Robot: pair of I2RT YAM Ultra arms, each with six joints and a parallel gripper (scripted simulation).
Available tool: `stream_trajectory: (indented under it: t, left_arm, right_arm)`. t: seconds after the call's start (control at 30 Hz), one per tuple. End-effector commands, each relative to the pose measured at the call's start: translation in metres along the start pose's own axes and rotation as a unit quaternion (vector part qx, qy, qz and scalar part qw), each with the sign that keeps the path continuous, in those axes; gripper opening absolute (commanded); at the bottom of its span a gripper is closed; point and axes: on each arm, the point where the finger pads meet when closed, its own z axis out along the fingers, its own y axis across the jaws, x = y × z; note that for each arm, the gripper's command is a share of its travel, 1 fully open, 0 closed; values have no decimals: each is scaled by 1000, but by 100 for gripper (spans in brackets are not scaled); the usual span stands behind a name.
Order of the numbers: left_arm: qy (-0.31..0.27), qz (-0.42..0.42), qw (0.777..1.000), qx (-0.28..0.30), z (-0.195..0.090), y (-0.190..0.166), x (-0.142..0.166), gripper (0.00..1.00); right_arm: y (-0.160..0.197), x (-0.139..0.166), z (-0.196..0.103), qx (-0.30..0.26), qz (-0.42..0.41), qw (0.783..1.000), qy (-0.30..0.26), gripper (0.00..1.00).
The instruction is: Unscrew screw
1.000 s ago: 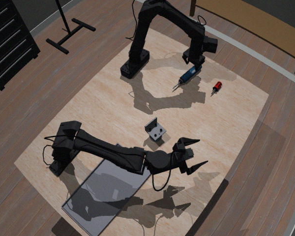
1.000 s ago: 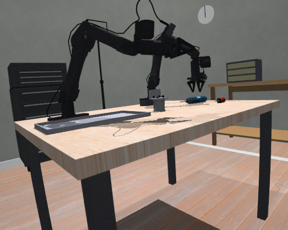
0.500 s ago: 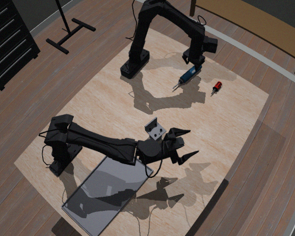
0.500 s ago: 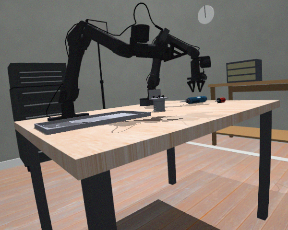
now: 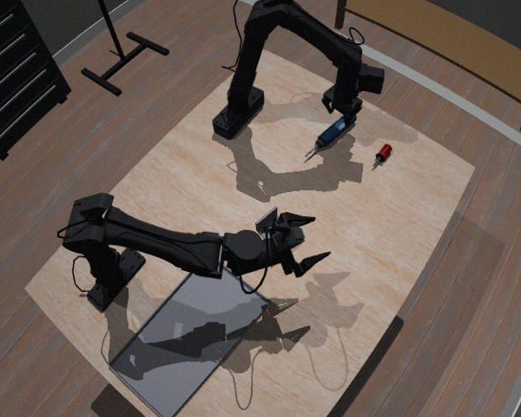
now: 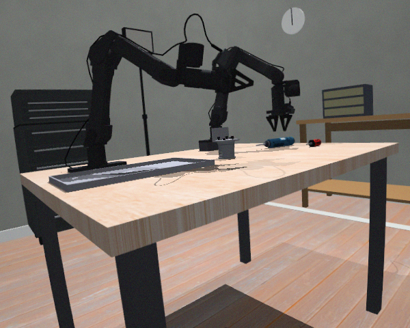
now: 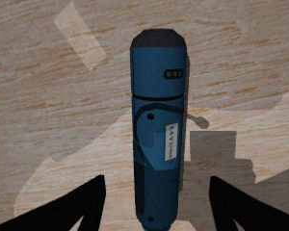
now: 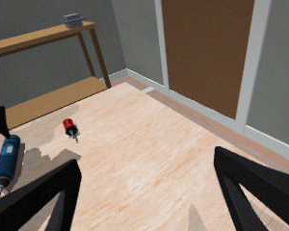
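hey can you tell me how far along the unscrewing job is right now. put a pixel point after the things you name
Little looks done: the joint module [image 6: 227,149] stands with its bracket [image 6: 219,132] in place, and dark screw heads show on top, though which is fully down I cannot tell. Nothing is in hand: the left gripper [image 6: 279,130] [image 7: 156,184] is open above the screwdriver [image 5: 334,131] [image 6: 280,142] [image 7: 156,130] [image 8: 8,158]. Left: pick it up, loosen the screw, move clear.
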Motion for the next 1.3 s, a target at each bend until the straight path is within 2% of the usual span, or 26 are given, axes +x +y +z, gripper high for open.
stream_trajectory:
  t: [0.0, 0.37, 0.53, 0.93, 1.1, 1.27]
  left_arm:
    - [-9, 0, 1000, 5, -4, -2, -3, 65]
    - [-9, 0, 1000, 5, -4, -2, -3, 65]
    - [-9, 0, 1000, 5, -4, -2, -3, 65]
    - [-9, 0, 1000, 5, -4, -2, -3, 65]
    - [-9, 0, 1000, 5, -4, -2, -3, 65]
    - [-9, 0, 1000, 5, -4, -2, -3, 65]
  right_arm:
    - [2, -5, -7, 11, -11, 1000, -9, 86]
    - [44, 20, -33, 0, -17, 1000, 8, 86]
    - [41, 23, -34, 3, -14, 1000, 13, 86]
    - [82, 53, -68, -9, -26, 999, 25, 86]
    - [81, 53, -68, -8, -25, 999, 29, 86]
    - [95, 71, -84, -13, -30, 999, 38, 86]
